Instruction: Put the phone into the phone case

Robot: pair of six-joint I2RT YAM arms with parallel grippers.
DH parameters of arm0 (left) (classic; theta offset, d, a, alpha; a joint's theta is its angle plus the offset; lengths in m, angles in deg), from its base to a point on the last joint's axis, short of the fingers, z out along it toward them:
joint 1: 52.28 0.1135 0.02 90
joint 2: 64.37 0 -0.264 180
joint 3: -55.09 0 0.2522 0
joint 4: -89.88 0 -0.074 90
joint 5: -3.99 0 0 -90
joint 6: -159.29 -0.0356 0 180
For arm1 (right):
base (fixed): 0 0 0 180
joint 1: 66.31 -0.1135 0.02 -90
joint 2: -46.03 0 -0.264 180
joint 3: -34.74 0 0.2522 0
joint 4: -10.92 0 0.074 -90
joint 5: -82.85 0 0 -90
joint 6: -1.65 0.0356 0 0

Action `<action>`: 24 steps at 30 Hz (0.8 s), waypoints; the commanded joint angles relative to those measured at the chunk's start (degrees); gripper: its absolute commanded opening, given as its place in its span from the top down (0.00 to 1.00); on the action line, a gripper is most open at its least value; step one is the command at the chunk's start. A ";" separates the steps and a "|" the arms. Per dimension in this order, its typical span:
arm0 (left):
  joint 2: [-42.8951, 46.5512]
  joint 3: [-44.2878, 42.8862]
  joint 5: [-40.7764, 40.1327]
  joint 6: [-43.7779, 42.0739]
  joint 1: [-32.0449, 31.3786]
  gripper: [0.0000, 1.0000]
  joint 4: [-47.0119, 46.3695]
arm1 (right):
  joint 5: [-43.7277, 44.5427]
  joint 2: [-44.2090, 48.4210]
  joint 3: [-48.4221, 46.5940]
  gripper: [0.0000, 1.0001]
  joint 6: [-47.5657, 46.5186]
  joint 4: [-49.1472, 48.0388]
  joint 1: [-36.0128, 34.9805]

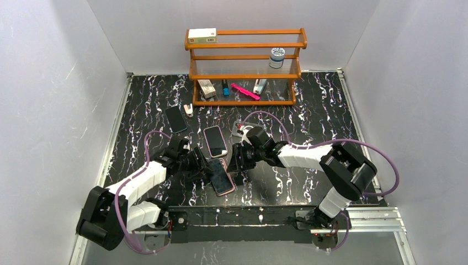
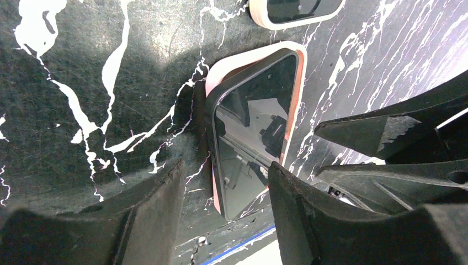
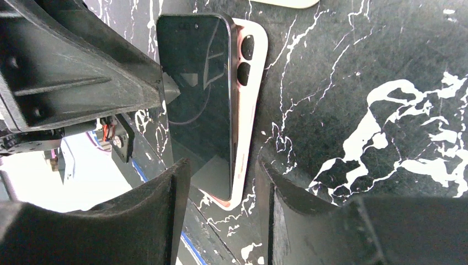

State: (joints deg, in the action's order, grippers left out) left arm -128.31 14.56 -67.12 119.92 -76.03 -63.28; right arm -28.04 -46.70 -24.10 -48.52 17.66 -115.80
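- Our left hand (image 2: 226, 168) stands open at the left side of the phone (image 2: 254, 127); our right hand (image 3: 223, 165) does not squeeze.
- The phone lies crooked on the pink case (image 2: 221, 72), not pushed in yet.
- A hard push could slide both along the surface (image 2: 83, 55).

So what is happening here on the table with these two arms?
Both arms work on one phone. It lies on a pink case, shifted sideways and not yet seated in it. The left gripper, jaws open, reaches it from one side and the right gripper from the other. The right one does not pinch it.
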 commanded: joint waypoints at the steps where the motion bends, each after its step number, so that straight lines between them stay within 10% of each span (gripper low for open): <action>1: -0.62 -2.15 0.96 -1.98 -0.16 0.48 2.47 | -0.92 1.26 0.52 0.47 -1.23 -2.86 0.54; 24: -7.18 -3.01 1.31 0.66 -3.18 0.83 -4.96 | -4.55 -8.63 -1.85 0.57 -1.08 -9.98 0.80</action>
State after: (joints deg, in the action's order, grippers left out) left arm -134.41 13.19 -66.11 120.16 -77.58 -67.12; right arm -31.84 -54.11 -24.36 -49.15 10.75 -115.17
